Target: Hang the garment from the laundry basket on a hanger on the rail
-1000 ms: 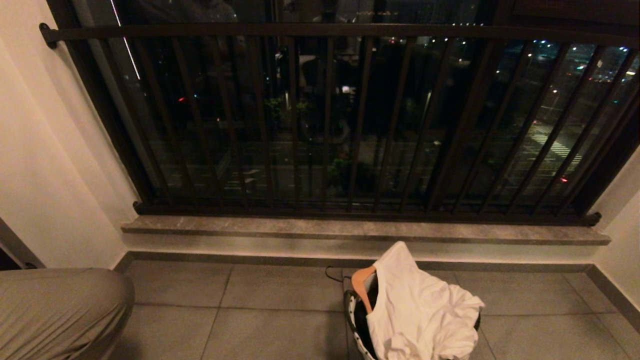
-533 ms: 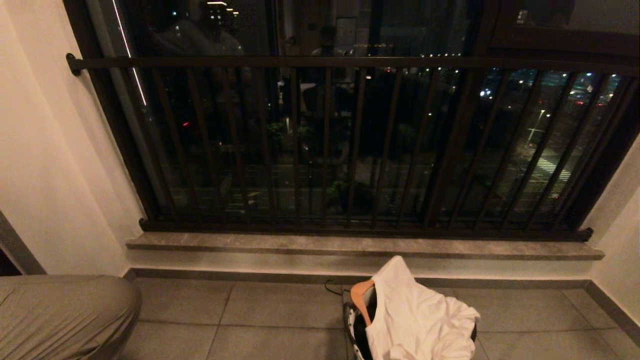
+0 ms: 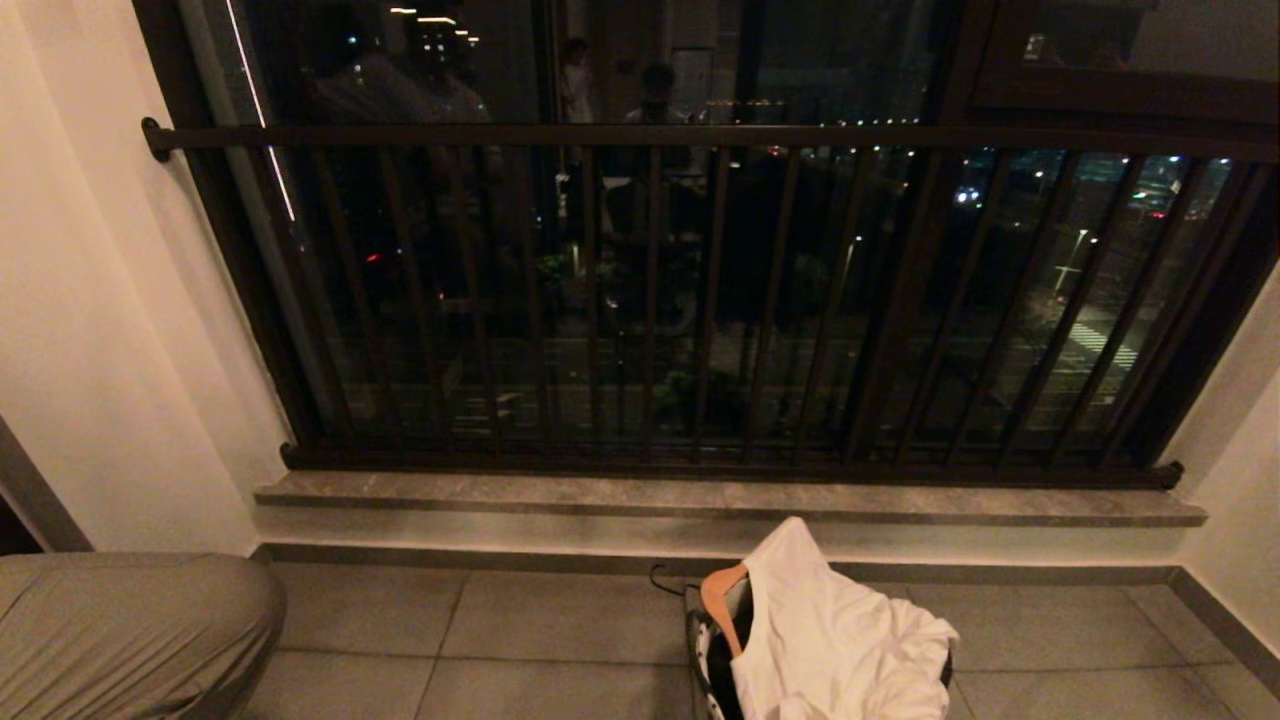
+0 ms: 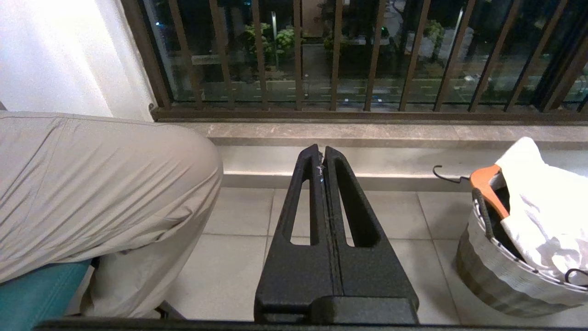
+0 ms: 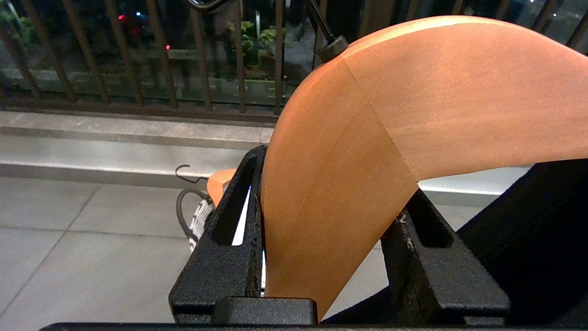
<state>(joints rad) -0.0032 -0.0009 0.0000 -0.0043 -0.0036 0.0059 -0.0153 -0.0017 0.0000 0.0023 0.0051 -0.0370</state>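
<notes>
Head view tilted upward since a second ago: window railing [image 3: 700, 300] and sill [image 3: 730, 497] sit lower in frame, more dark glass and reflections above the top bar; nothing in the scene displaced, just camera motion.

Laundry basket [image 3: 705, 655] on tiled floor [image 3: 500, 640], near the sill, right of centre at bottom edge of head view. White garment [image 3: 835, 640] heaped in it and draped over the rim on the right. Second wooden hanger [image 3: 722, 600] propped at basket's left rim, its dark hook [image 3: 668, 578] toward the sill.

Left gripper [image 4: 323, 158]: jaws pressed together, nothing between them, pointing steeply down toward the sill; basket well off to its right. Beige fabric-covered object [image 4: 92, 184] on its left, teal surface [image 4: 41, 289] beneath it.

Right gripper [image 5: 330, 184]: clamped on wooden hanger [image 5: 367, 138], fingers either side of the curved wood, metal hook stem [image 5: 328, 34] rising from the top. Basket partly visible beyond the fingers.

Pale grey rail not visible in any view.
</notes>
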